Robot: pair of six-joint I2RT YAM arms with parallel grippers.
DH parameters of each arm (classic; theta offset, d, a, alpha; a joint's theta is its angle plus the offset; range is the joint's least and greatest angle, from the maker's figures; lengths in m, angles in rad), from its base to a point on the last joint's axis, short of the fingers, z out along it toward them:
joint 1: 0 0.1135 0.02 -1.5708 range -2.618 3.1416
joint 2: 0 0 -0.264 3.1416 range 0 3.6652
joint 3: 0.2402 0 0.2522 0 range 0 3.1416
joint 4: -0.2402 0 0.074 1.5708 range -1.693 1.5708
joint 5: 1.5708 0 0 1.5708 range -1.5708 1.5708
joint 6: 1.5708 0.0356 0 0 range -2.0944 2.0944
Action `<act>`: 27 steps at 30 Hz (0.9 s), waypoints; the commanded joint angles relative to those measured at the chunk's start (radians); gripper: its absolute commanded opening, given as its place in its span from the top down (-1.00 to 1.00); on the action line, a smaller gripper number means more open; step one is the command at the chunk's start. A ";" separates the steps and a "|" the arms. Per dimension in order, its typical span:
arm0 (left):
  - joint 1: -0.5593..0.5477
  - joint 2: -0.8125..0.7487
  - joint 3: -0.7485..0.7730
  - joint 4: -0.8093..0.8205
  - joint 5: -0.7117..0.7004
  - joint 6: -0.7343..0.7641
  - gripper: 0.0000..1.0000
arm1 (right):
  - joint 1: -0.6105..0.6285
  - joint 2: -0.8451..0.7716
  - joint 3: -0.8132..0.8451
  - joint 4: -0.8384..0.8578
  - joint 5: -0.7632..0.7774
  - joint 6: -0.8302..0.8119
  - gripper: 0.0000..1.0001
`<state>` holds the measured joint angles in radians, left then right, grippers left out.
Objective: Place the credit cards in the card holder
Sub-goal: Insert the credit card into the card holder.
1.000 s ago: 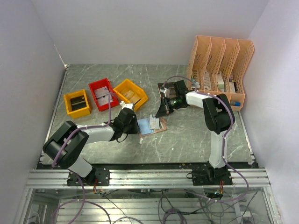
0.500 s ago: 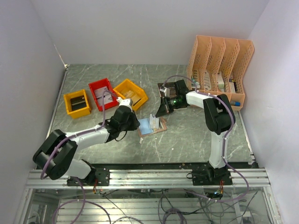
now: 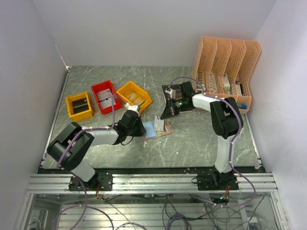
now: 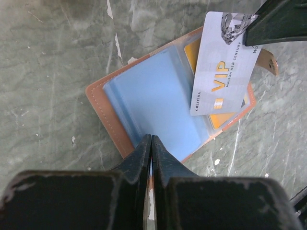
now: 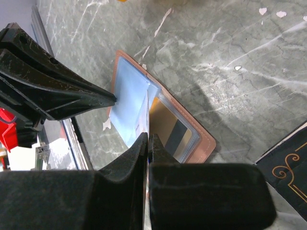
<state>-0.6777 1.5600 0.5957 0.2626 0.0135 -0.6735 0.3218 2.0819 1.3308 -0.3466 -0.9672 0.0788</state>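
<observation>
**Left tool [image 4: 151,139] has just clamped the card holder [image 4: 103,103].**
Its jaws, parted a moment ago, now pinch the near edge of the open holder on the tabletop [image 4: 48,57], likely steadying it. The right tool [image 5: 147,139] grips the grey-silver card [image 4: 220,67] over the pockets, not yet inserted.

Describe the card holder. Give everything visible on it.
The card holder lies open and flat on the table. It has a tan-pink, leather-like cover with a stitched border, clear plastic sleeves inside and a snap strap at one end. A blue card fills one sleeve, an orange card another. The left tool is shut on its near edge, seemingly pinching a sleeve. The right tool holds a silver card tilted, lower edge at the far sleeves.
</observation>
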 commanded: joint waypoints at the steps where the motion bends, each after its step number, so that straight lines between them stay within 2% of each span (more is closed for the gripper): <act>1: -0.004 0.029 0.003 0.010 -0.014 0.000 0.77 | -0.004 -0.034 -0.032 0.060 0.029 0.025 1.00; 9: -0.004 0.043 -0.015 -0.013 -0.033 -0.006 0.81 | -0.003 -0.012 -0.039 0.065 0.026 0.029 1.00; 27: -0.005 0.004 -0.014 -0.014 -0.036 0.013 0.81 | 0.036 0.045 0.013 -0.048 0.038 -0.047 1.00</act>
<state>-0.6777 1.5703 0.5957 0.2806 0.0113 -0.6868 0.3450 2.0975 1.3186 -0.3691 -0.9531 0.0631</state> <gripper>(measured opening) 0.094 0.007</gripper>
